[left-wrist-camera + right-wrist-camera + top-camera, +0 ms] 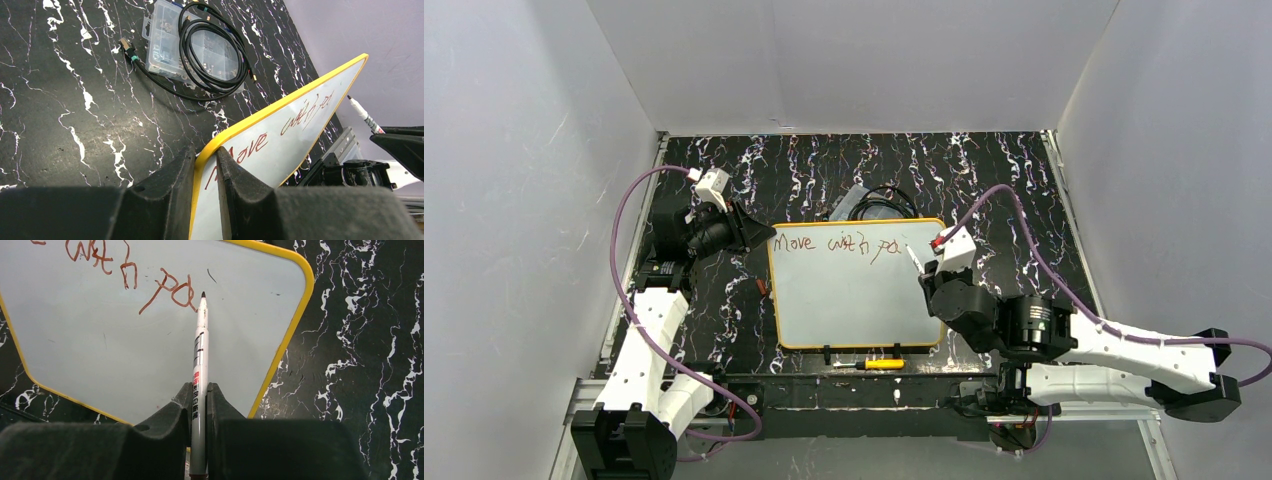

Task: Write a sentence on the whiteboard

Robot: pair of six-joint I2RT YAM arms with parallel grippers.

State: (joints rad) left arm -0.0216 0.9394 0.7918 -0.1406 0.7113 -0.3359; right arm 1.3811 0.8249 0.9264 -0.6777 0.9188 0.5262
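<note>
The whiteboard [854,300], white with a yellow rim, stands tilted over the black marbled table. The sentence [834,243] runs along its far edge in reddish-brown script, starting "Move" [255,145]; its last scrawl shows in the right wrist view [170,290]. My left gripper [206,157] is shut on the board's yellow rim at the far left corner [754,235]. My right gripper [199,395] is shut on a white marker [200,355], tip [203,294] just right of the last letters, apparently just off the board. The marker also shows from above [914,260] and in the left wrist view [365,115].
A clear plastic parts box [190,47] with a coiled black cable [215,60] on it lies behind the board [864,203]. A yellow-handled screwdriver [874,364] lies at the board's near edge. Grey walls enclose the table on three sides.
</note>
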